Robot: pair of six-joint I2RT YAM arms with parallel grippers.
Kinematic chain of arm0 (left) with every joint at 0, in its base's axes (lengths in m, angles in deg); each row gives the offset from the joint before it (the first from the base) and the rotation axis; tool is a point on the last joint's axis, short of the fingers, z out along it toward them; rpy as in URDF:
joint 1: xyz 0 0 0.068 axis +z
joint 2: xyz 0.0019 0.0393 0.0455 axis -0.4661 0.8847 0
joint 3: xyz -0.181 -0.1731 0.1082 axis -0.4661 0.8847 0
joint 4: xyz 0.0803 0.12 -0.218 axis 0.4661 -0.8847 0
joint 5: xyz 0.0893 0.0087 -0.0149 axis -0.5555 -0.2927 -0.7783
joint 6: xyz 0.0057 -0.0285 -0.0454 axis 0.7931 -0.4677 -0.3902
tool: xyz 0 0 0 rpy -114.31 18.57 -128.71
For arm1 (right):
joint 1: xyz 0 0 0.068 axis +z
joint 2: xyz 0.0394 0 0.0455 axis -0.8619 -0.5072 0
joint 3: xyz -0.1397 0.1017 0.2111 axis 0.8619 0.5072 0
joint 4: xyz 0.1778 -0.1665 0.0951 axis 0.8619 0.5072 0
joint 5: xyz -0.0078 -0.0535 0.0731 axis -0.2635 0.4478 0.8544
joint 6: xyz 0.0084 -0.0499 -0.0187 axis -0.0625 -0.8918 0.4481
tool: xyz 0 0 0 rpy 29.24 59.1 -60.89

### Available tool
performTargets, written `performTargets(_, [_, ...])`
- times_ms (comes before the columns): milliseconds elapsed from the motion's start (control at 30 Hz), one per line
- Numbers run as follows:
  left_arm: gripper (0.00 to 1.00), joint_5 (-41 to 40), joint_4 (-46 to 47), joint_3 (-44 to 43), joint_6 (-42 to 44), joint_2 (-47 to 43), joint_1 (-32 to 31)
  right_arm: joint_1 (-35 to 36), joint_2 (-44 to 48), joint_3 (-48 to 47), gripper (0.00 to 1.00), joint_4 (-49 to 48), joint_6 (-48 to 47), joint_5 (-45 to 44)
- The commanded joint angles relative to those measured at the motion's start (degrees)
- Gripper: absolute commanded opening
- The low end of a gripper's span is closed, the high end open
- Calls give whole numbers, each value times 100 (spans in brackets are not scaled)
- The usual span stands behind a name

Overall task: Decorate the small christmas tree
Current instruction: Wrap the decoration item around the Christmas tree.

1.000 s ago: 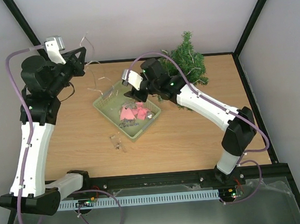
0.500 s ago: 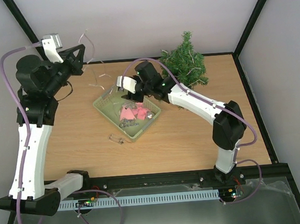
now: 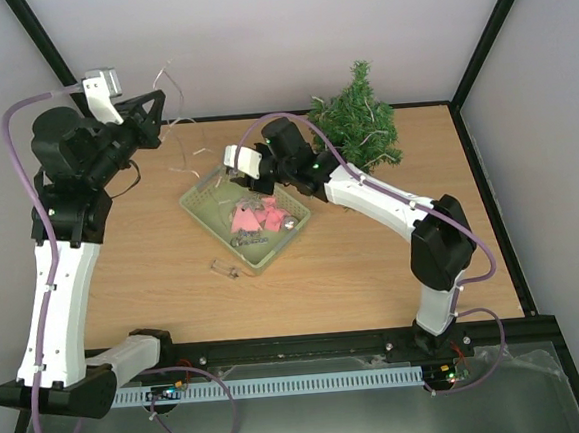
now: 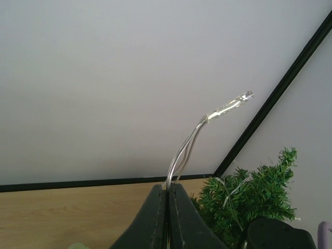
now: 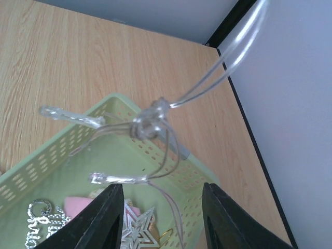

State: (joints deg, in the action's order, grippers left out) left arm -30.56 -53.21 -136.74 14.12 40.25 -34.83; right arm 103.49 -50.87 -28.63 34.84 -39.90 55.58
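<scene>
Small christmas tree [image 3: 362, 120] waits at the tabletop's [image 3: 373, 260] far edge. Right hand [image 5: 162, 189] has moved over the basket [image 5: 52, 155], half-open and narrowing around the light string [image 5: 150, 122], seemingly not gripping yet. Left hand [image 4: 167, 194] pinches its end, so untangling comes first.

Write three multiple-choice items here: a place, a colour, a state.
1. The small christmas tree stands at the table's: A) near left corner B) far right corner C) centre.
2. The basket is: A) pale green B) red C) blue.
3. The left gripper is: A) wide open B) shut on nothing C) shut on the light string.

B: the top view shows it there. A: its lattice wall is green. C: the wire rises from between closed fingers.
</scene>
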Motion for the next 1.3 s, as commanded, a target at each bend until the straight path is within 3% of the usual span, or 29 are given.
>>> performTargets(0, [2, 130, 19, -137, -24, -125, 39, 29, 98, -22, 40, -138, -120, 63])
performTargets(567, [2, 286, -37, -322, -133, -155, 46, 44, -279, -475, 40, 277, -391, 50])
performTargets(633, [2, 282, -25, -315, -150, -175, 46, 44, -278, -476, 36, 256, -383, 30])
performTargets(767, [2, 265, -37, -305, -141, -182, 46, 42, -145, -435, 9, 35, -211, -231])
performTargets(833, [2, 226, -65, -296, -79, -178, 46, 48, 36, -399, 2, -169, 105, -510])
performTargets(1033, [3, 346, 35, -225, 68, -203, 46, 46, 671, -685, 2, -205, 825, -1443])
performTargets(1267, [2, 534, 205, -98, 12, -256, 46, 38, 1181, -844, 2, -215, 898, -1600])
